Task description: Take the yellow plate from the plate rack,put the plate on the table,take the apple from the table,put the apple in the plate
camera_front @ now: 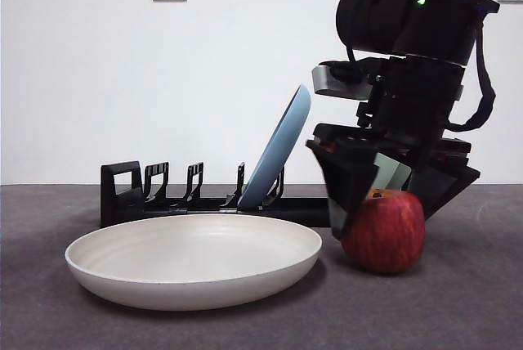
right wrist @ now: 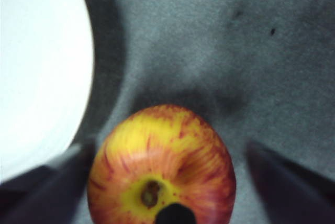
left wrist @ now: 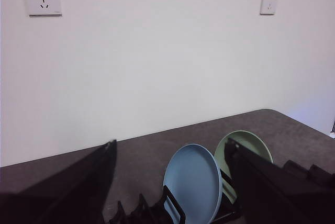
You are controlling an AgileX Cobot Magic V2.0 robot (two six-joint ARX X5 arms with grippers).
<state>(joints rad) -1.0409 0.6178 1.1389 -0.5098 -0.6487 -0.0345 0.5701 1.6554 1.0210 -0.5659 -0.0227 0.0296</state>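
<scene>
The apple point(camera_front: 384, 232) stands upright, stem up, lower right on the surface point(camera_front: 458, 309); the right gripper point(right wrist: 166, 182) straddles it, jaws apart.

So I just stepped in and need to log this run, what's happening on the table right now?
The yellow plate already lies flat on the table, in front of the plate rack, which holds a light blue plate and a pale green plate. The right end effector is down over the apple, jaws open on either side of it, not yet closed. The left end effector waits raised, back from the rack, holding nothing.
</scene>
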